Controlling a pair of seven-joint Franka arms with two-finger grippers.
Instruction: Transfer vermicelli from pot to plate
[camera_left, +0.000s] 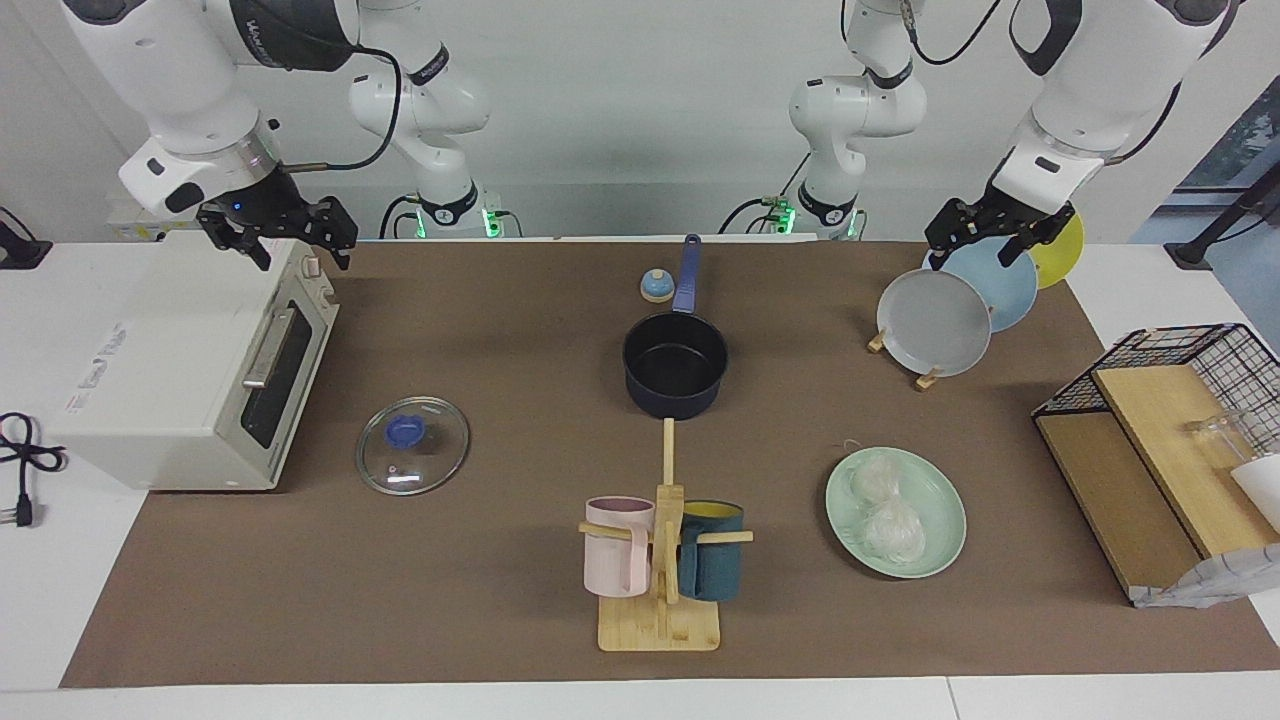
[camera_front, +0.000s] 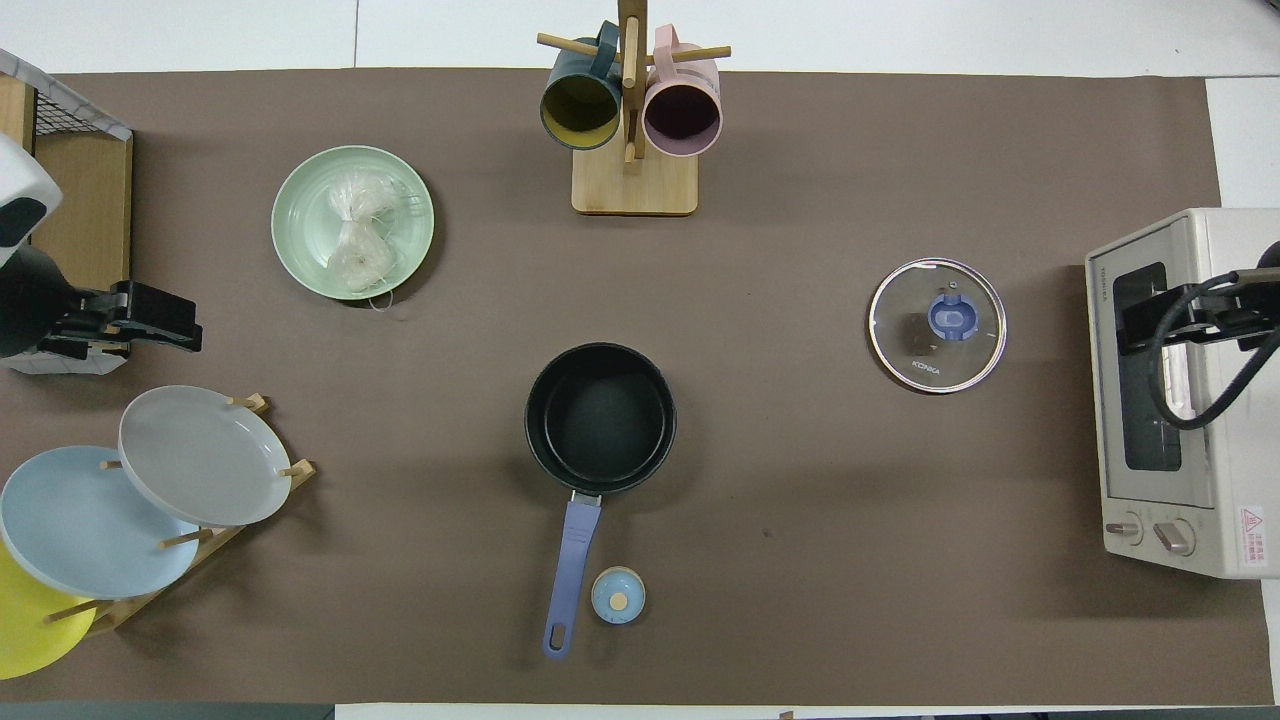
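The vermicelli (camera_left: 885, 508) lies as two joined whitish clumps on the mint-green plate (camera_left: 940, 545), toward the left arm's end of the table; both also show in the overhead view, vermicelli (camera_front: 358, 232) on plate (camera_front: 300, 245). The dark navy pot (camera_left: 675, 362) stands mid-table, its inside bare and its blue handle pointing toward the robots; overhead it shows too (camera_front: 600, 417). My left gripper (camera_left: 975, 250) hangs open and holds nothing over the plate rack (camera_front: 185, 325). My right gripper (camera_left: 300, 250) hangs open and holds nothing over the toaster oven (camera_front: 1130, 325).
A glass lid (camera_left: 413, 445) lies near the toaster oven (camera_left: 150, 370). A wooden mug tree (camera_left: 665, 560) with a pink and a teal mug stands farther from the robots than the pot. A plate rack (camera_left: 935, 322), a small bell (camera_left: 656, 286) and a wire basket (camera_left: 1180, 400) are also here.
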